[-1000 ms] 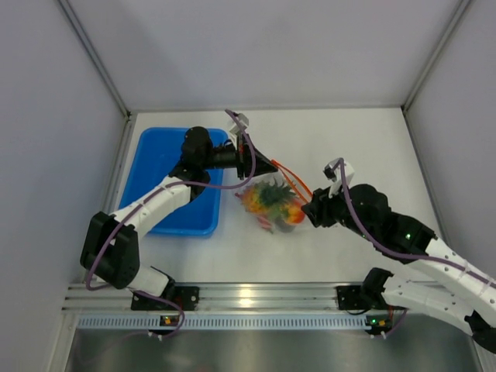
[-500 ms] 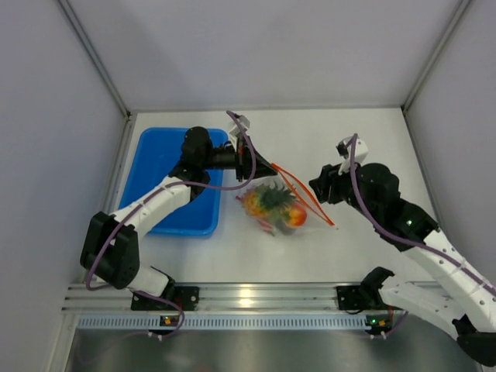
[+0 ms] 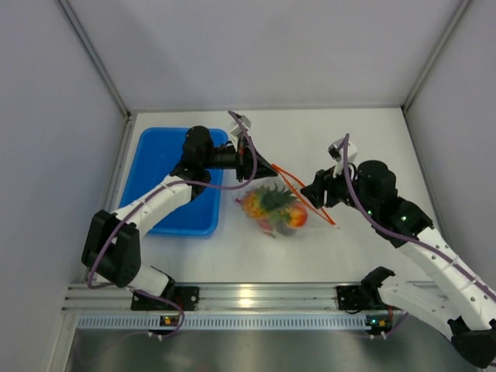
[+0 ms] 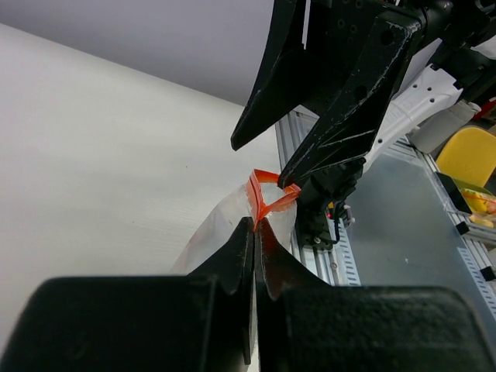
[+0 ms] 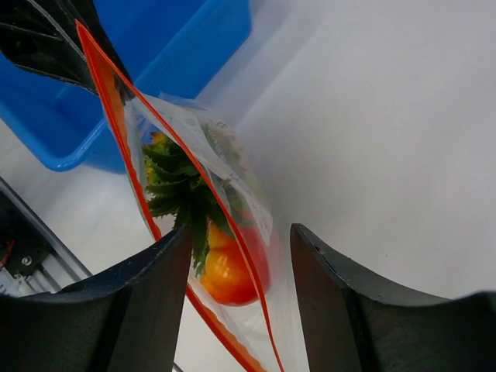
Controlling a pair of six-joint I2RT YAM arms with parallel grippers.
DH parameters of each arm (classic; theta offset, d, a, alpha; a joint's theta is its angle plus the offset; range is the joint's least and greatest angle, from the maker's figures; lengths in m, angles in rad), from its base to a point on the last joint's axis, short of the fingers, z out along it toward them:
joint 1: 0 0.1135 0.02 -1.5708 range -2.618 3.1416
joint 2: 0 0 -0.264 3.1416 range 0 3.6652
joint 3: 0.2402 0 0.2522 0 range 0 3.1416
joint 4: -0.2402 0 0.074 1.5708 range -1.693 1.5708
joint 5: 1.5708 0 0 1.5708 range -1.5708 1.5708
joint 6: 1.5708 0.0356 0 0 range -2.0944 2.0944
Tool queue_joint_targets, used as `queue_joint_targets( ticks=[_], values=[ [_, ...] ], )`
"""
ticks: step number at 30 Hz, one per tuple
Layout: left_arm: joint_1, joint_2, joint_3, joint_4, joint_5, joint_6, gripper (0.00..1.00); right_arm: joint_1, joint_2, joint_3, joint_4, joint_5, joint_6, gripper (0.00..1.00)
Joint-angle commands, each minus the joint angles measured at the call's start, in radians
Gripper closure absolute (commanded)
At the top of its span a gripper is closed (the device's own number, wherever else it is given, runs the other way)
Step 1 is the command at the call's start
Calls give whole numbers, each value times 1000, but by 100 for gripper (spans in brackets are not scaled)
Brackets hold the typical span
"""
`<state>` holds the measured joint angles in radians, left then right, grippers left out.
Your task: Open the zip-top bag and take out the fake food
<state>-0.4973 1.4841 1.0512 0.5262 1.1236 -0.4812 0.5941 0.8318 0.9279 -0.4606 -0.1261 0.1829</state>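
While my left gripper (image 3: 271,166) pinches one end of its zip strip (image 3: 297,184), the zip-top bag (image 3: 267,223) sags onto the table (image 3: 372,147) between both arms, near the blue tray (image 3: 159,167).
Thin, crinkly clear film, light and slippery I judge; the stiffer orange-red strip is the sure handhold, so my right gripper (image 3: 310,195), jaws apart and empty, should take the opposite lip. The fake food (image 3: 295,217) looks smooth and hard: round orange pieces, spiky green leaves.
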Motion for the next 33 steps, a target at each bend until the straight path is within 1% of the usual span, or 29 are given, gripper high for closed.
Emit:
queue_joint_targets(
  ticks=[1, 3, 6, 7, 9, 10, 11, 12, 13, 15, 16, 17, 19, 20, 21, 22, 23, 24, 26, 27, 28, 29, 30, 31, 32, 33],
  values=[
    [3, -1, 50, 87, 41, -2, 100, -11, -2, 5, 57, -56, -25, 46],
    [2, -4, 53, 87, 42, -5, 100, -11, 13, -12, 59, -52, -28, 46],
    [-1, -8, 59, 87, 48, -10, 100, -10, 41, -38, 71, -40, -23, 50],
    [0, -11, 59, 87, 51, -16, 100, -10, 49, -44, 73, -40, -22, 58],
    [-1, -10, 62, 87, 68, -23, 100, -11, 49, -57, 77, -43, -19, 68],
    [-1, -7, 69, 87, 73, -28, 100, -10, 47, -57, 70, -26, -23, 82],
    [0, -4, 69, 87, 73, -30, 100, -13, 44, -55, 69, -14, -23, 90],
    [-1, -2, 72, 87, 65, -31, 100, -11, 33, -52, 57, 0, -23, 97],
    [0, 1, 75, 87, 52, -33, 100, -11, 27, -44, 50, 17, -22, 100],
    [5, 25, 99, 89, 3, -54, 100, -11, 13, -12, 8, 78, -2, 100],
    [9, 37, 111, 89, -48, -69, 100, -10, 3, 2, -7, 120, 10, 100],
    [22, 79, 163, 60, -74, -86, 100, -11, 3, 37, -32, 156, 30, 100],
    [31, 135, 258, -56, -143, -67, 100, -10, 13, 74, -102, 198, 49, 100],
    [31, 201, 304, -113, -146, -63, 100, -10, 16, 90, -122, 233, 64, 100],
    [31, 234, 385, -185, -160, -66, 100, -5, 27, 119, -141, 258, 75, 100],
    [29, 263, 426, -242, -200, -57, 100, -4, 36, 136, -188, 326, 98, 100],
    [29, 313, 458, -277, -214, -51, 100, 4, 42, 161, -202, 351, 105, 100],
    [26, 333, 513, -348, -232, -36, 100, 15, 61, 175, -222, 379, 113, 100],
    [10, 366, 559, -425, -294, -4, 100, 26, 82, 209, -260, 436, 138, 100],
    [0, 367, 575, -502, -320, 39, 91, 32, 102, 221, -274, 454, 151, 100],
    [-19, 360, 593, -537, -374, 56, 73, 33, 115, 233, -283, 482, 167, 100],
    [-30, 351, 598, -589, -463, 73, 68, 35, 124, 253, -294, 494, 171, 100],
    [-41, 340, 599, -638, -514, 90, 63, 38, 147, 262, -296, 508, 173, 100],
    [-56, 329, 592, -663, -559, 82, 57, 41, 158, 269, -294, 526, 178, 100],
    [-63, 306, 587, -683, -637, 75, 50, 42, 168, 281, -293, 534, 179, 100],
    [-67, 294, 580, -699, -671, 63, 46, 42, 193, 285, -290, 539, 181, 100]
  ],
)
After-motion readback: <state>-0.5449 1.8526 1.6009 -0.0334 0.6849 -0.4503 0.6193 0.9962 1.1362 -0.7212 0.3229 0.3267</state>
